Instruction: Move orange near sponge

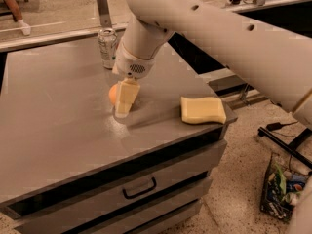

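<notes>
The orange (112, 94) lies on the grey cabinet top (58, 121), mostly hidden behind my gripper (123, 107). The gripper points down and its pale-yellow fingers (125, 97) hang just above the surface right in front of the orange, covering its right side. The sponge (203, 109), a thick pale-yellow pad with wavy sides, lies flat near the cabinet's right front corner, well to the right of the orange and the gripper.
A silver drink can (107, 48) stands upright at the back of the top, just behind the gripper's wrist. The cabinet has drawers (139, 188) below its front edge. A bag of items (284, 189) sits on the floor at the right.
</notes>
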`<state>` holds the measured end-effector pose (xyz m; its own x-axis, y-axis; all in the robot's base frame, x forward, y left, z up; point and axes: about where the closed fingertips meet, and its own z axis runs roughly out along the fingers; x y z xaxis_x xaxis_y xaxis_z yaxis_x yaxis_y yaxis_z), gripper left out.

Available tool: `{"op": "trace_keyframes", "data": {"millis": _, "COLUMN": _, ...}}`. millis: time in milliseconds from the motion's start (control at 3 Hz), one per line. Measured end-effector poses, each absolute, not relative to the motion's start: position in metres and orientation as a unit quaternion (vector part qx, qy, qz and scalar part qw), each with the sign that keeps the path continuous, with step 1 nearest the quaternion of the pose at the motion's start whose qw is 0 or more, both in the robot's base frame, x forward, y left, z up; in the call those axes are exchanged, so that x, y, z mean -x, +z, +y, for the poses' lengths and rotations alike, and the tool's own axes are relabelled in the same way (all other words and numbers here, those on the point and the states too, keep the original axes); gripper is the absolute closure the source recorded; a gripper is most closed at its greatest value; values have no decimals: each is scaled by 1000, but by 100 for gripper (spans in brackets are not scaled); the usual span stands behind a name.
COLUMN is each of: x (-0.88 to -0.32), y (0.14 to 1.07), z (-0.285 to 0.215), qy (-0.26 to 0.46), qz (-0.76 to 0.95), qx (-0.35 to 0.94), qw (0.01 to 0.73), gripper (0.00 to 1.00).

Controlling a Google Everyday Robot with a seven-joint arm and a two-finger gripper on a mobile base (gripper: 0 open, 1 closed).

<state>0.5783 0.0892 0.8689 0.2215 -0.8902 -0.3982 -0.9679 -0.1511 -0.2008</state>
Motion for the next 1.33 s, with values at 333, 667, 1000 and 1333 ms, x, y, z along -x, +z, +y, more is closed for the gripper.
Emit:
{"op": "trace_keyframes", "data": {"millis": 333, "x": -578, "y": 861, "z": 94, "qy": 103, "qz": 617, "qx": 754, "qw": 201, "gripper": 42}}
{"op": "trace_keyframes", "data": {"millis": 667, "x": -578, "y": 858, "z": 95, "qy": 110, "qz": 617, "qx": 754, "qw": 197, "gripper": 65}}
{"op": "trace_keyframes", "data": {"millis": 1000, "x": -582, "y": 860, "z": 87, "qy": 117, "qz": 623, "qx": 747, "qw": 199, "gripper": 88}}
{"op": "trace_keyframes", "data": {"millis": 1333, "x": -596, "y": 871, "z": 65, "qy": 117, "qz": 639, "qx": 730, "qw": 211, "gripper": 100}}
